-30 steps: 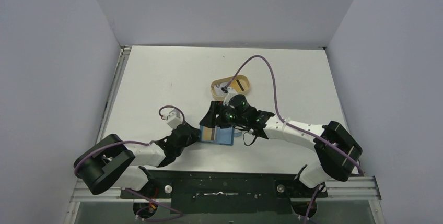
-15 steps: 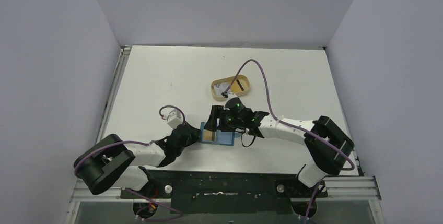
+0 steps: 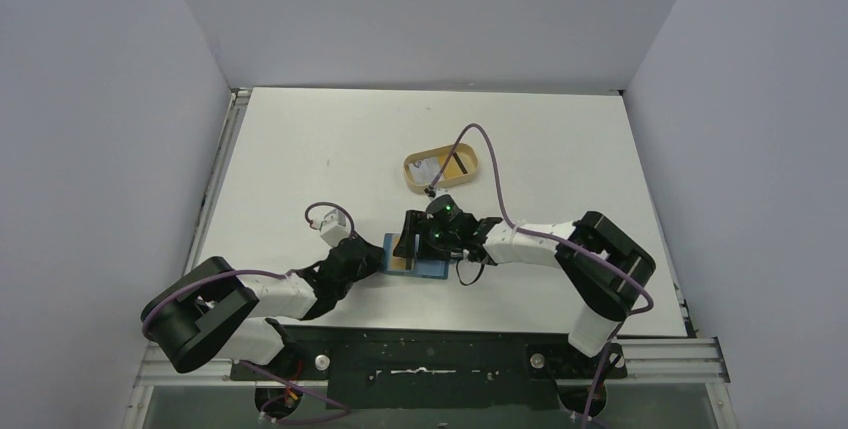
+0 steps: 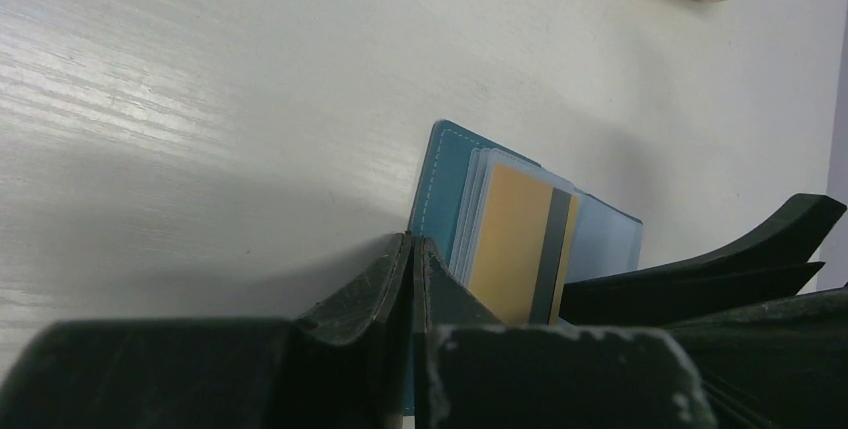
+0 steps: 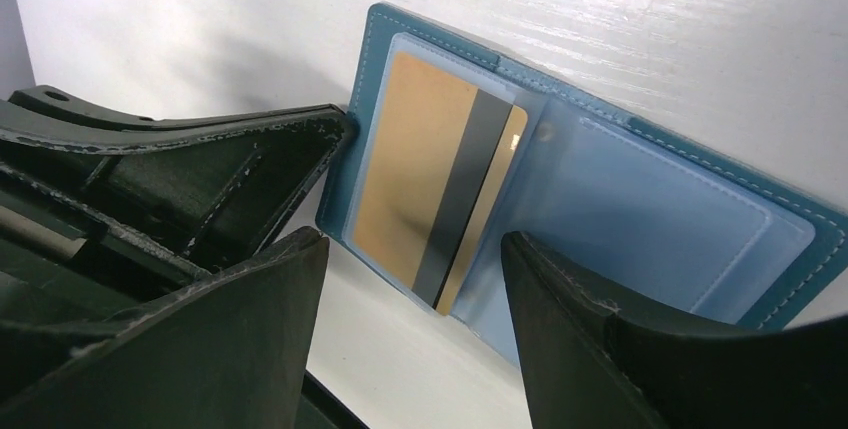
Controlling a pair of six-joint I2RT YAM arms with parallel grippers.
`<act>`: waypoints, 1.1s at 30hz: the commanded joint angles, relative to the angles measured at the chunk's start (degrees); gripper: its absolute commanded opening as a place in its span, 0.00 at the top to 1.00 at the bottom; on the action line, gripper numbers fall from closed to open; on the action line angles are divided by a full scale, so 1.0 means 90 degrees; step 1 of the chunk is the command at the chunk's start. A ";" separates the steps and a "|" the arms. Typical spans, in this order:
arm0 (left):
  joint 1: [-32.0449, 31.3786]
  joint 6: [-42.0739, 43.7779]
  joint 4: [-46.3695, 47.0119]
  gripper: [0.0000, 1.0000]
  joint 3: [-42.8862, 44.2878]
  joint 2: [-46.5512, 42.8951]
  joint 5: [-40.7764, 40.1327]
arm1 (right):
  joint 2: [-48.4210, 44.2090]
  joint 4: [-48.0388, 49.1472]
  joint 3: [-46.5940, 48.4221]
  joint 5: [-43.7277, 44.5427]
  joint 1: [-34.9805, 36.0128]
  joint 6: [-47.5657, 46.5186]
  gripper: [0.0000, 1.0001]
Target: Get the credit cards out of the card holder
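Just below the middle of the top view, the card holder [image 3: 432, 267] lies open and flat on the white bench [image 3: 300, 149], between the two arms. Its teal cover faces down and its pale clear slots face up. A gold card [image 5: 420, 169] with a dark stripe sits in the left-hand slot in the right wrist view. Its lower end pokes out past the slot's edge, and it is tilted a little against the holder.

The left fingers [image 3: 368, 261] reach in from the lower left of the top view and meet the holder's left edge. In the left wrist view these fingers [image 4: 370, 289] are pressed together. The teal edge of the card holder [image 4: 440, 169] runs down into their tips, so they appear clamped on that edge. The gold card [image 4: 510, 239] shows just beyond them.

The right fingers [image 3: 405, 234] hang over the holder from the right of the top view. In their own view the right fingers [image 5: 250, 329] stand spread apart. One sits on each side of the gold card's protruding end, and neither grips it. The card holder [image 5: 660, 209] fills the upper right of that frame, its right-hand slot pale and seemingly without a card.

A tan oval tray [image 3: 407, 169] rests on the bench above the holder in the top view, well apart from it. Something pale and something with a dark stripe lie inside, too small to tell.
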 commanded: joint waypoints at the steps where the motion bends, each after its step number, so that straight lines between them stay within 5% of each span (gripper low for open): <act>1: -0.0036 0.0073 -0.0540 1.00 -0.0116 0.0086 0.0163 | 0.0105 0.0464 -0.0048 0.0120 0.0025 0.0141 0.34; 33: -0.0038 0.0064 -0.0586 1.00 -0.0139 0.0050 0.0148 | -0.0032 0.5089 -0.1545 -0.0669 0.0028 0.1399 0.34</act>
